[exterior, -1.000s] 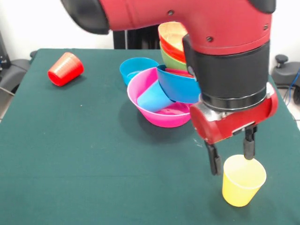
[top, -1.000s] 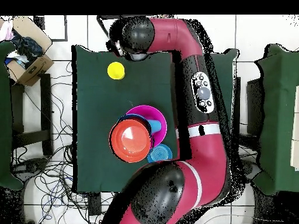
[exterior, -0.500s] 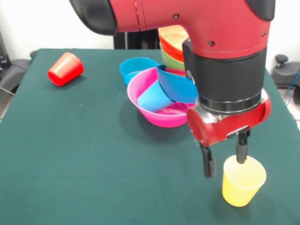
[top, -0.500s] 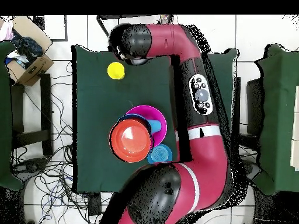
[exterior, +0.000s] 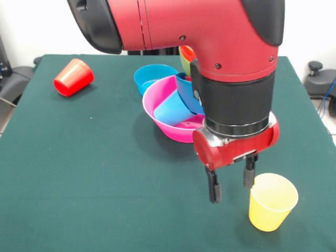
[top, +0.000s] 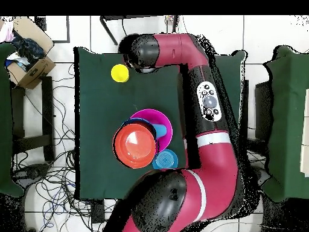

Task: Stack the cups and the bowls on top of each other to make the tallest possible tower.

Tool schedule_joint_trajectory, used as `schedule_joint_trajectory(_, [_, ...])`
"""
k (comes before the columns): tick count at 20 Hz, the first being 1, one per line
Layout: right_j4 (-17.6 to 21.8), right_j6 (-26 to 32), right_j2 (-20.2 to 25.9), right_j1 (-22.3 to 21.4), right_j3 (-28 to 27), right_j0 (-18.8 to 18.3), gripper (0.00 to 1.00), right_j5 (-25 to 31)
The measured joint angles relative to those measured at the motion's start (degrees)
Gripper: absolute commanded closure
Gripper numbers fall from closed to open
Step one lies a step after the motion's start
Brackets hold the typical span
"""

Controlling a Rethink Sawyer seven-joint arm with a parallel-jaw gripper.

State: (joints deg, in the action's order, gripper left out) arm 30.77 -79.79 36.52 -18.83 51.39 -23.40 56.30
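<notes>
We find the gripper [exterior: 230, 181] low over the green surface [exterior: 94, 157], jaws apart and empty, just left of the yellow cup [exterior: 272, 201], which stands upright; one finger [exterior: 249, 175] sits close to the cup's rim, contact uncertain; the large pink bowl [exterior: 164, 118] holds a light blue cup [exterior: 172, 108] lying on its side and a tilted blue bowl [exterior: 185, 90]; a small blue bowl [exterior: 151, 76] sits just behind; the red cup [exterior: 73, 77] lies tipped, well apart at the far left.
</notes>
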Motion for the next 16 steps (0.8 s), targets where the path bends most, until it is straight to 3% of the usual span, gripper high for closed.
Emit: schedule_joint_trajectory(16, [-4.2, -0.39, -2.64, -0.05, 1.59, 1.1, 0.0, -0.22])
